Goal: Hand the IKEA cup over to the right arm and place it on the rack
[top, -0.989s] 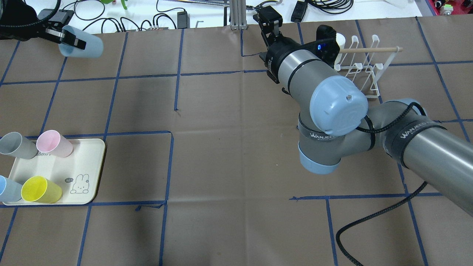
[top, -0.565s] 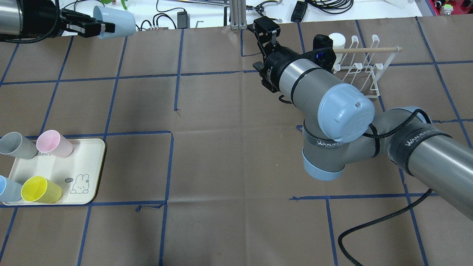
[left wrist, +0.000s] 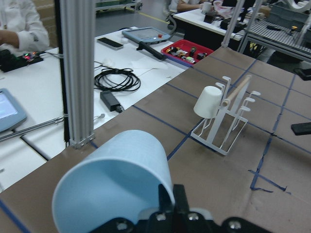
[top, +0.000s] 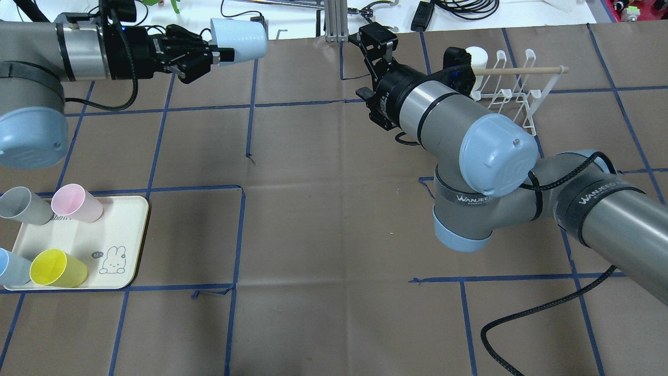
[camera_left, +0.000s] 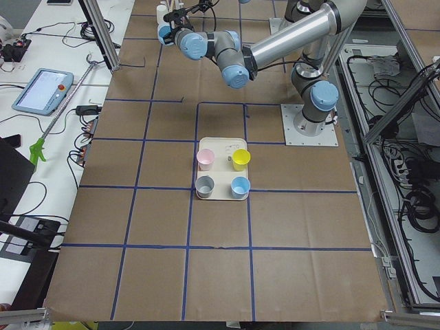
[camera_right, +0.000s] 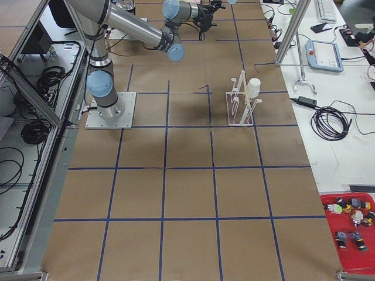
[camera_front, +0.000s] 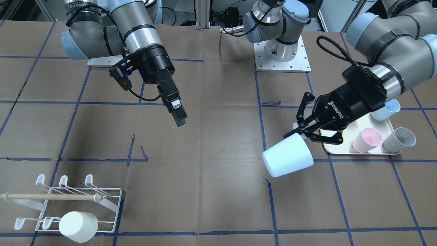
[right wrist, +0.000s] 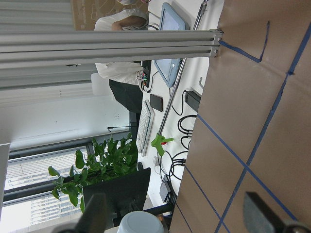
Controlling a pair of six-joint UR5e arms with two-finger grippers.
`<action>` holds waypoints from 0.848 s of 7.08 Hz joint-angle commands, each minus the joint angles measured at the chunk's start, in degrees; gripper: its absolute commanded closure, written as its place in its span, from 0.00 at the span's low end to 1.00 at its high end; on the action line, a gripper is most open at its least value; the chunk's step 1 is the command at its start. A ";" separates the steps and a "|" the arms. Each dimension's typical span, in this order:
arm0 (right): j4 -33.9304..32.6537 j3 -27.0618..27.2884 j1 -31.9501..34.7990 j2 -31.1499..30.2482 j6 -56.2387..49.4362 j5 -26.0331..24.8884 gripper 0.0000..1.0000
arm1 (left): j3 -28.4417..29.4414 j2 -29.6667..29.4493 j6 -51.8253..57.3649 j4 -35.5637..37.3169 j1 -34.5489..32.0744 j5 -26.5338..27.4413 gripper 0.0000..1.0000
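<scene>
IKEA cup, pale blue, hangs in the air on its side over the far edge of the table, on the robot's left half. Its open mouth faces the left gripper and its base points toward the right arm. The left gripper's fingers pinch the cup's wall at the rim; the left wrist view shows one finger inside the mouth. The right gripper is raised near the middle of the far edge, apart from the cup, its fingers spread with nothing between them. The rack stands toward the far right corner, a white cup hung on one prong. A cream tray lies on the table's left half, carrying grey, pink, blue and yellow cups.
</scene>
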 commanded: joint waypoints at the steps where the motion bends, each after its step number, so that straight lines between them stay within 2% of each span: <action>1: 0.01 0.29 -0.88 0.07 0.43 0.02 0.00 | -3.46 -1.26 3.18 0.94 -0.90 -6.27 0.99; 3: 0.97 0.03 -0.88 1.20 0.26 -0.16 0.00 | -2.76 -4.78 -0.39 8.29 -5.28 -7.18 0.98; 5: 0.01 -1.10 -0.62 4.53 0.26 2.02 0.00 | -2.93 -6.97 -7.94 18.13 -8.37 -6.92 0.98; 6: 0.01 -1.55 -0.10 4.90 0.35 2.48 0.01 | -3.46 -8.64 -13.54 25.48 -9.86 -6.48 0.98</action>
